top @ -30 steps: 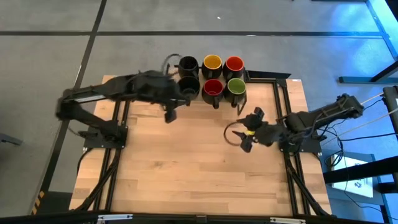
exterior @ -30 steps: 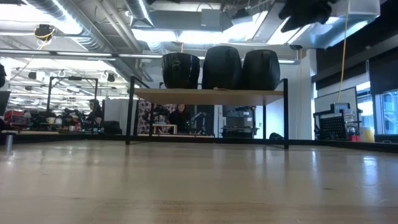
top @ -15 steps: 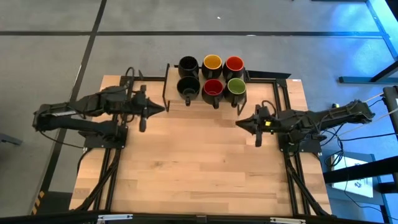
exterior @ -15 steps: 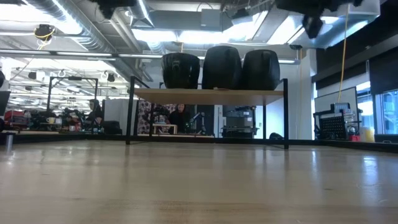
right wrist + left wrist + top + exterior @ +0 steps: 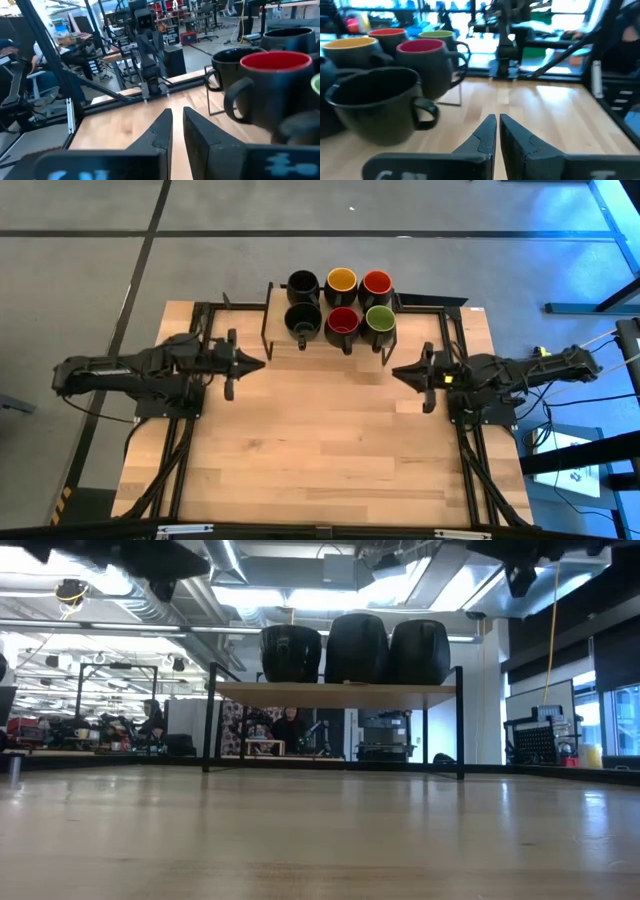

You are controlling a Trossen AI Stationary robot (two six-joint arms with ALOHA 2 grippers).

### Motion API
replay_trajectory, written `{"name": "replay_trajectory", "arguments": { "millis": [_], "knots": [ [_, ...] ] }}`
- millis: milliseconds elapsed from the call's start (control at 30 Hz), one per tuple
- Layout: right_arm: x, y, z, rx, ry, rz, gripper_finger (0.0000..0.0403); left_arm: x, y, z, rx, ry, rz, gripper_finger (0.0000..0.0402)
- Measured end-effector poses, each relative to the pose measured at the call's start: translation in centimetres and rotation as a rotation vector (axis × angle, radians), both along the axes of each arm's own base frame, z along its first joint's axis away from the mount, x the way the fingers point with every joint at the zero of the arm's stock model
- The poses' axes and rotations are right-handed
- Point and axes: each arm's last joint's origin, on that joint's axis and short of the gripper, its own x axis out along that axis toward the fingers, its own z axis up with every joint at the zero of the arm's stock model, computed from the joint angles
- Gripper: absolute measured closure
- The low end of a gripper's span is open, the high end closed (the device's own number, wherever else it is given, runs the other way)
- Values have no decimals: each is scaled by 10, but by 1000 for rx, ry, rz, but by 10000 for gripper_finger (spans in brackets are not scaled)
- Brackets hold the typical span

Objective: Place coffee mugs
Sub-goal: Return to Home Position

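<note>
Left gripper [image 5: 258,363]: fingers pressed almost together, holding nothing, hovering before the left end of the shelf [image 5: 335,693]. Right gripper [image 5: 397,371]: likewise nearly closed and empty, before the shelf's right end. Coffee mugs [image 5: 341,321]: all six on the shelf, apart from both grippers, in two rows of three. Rear row black, yellow-orange, red inside; front row black, red, green.

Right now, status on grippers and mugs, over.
Left gripper shut, empty, off shelf's left corner. Right gripper shut, empty, off its right corner. Six mugs on shelf, two rows of three. Nothing in the way.
</note>
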Motion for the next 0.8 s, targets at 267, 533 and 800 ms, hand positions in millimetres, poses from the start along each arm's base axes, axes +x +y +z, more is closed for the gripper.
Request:
{"name": "replay_trajectory", "arguments": {
  "millis": [267, 533, 800],
  "knots": [
    [-23, -6, -34, 1, -80, -33, 370, -13, -1, -41, -40, -88, 37, 383],
    [-39, -9, -45, -42, -135, -51, 370, -28, -2, -54, -34, -151, 54, 382],
    [-46, -10, -58, -69, -154, -38, 370, -34, -3, -74, -51, -163, 54, 382]
  ]
}}
